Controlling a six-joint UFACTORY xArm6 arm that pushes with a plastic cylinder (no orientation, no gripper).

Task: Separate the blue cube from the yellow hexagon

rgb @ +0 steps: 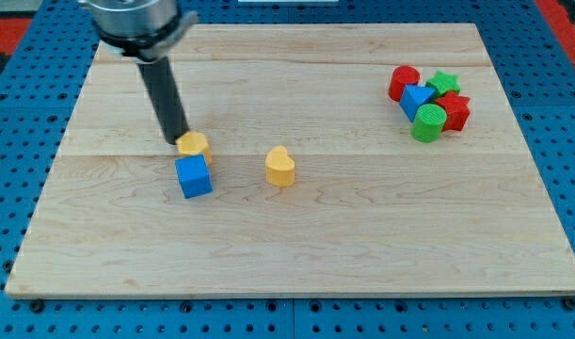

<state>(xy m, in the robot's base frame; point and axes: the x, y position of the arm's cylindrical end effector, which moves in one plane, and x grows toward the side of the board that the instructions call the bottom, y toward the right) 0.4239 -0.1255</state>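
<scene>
The blue cube point(194, 176) sits left of the board's middle. The yellow hexagon point(194, 145) lies just above it, touching or nearly touching its top edge. My tip point(177, 140) is at the hexagon's upper left side, against it or very close. The dark rod rises from there toward the view's top left. The tip is apart from the blue cube.
A yellow heart-shaped block point(280, 166) stands to the right of the cube. At the upper right is a tight cluster: a red cylinder point(404, 82), a green star point(444, 82), a blue triangle point(418, 99), a green cylinder point(428, 122) and a red block point(455, 111). The wooden board point(296, 254) has blue pegboard around it.
</scene>
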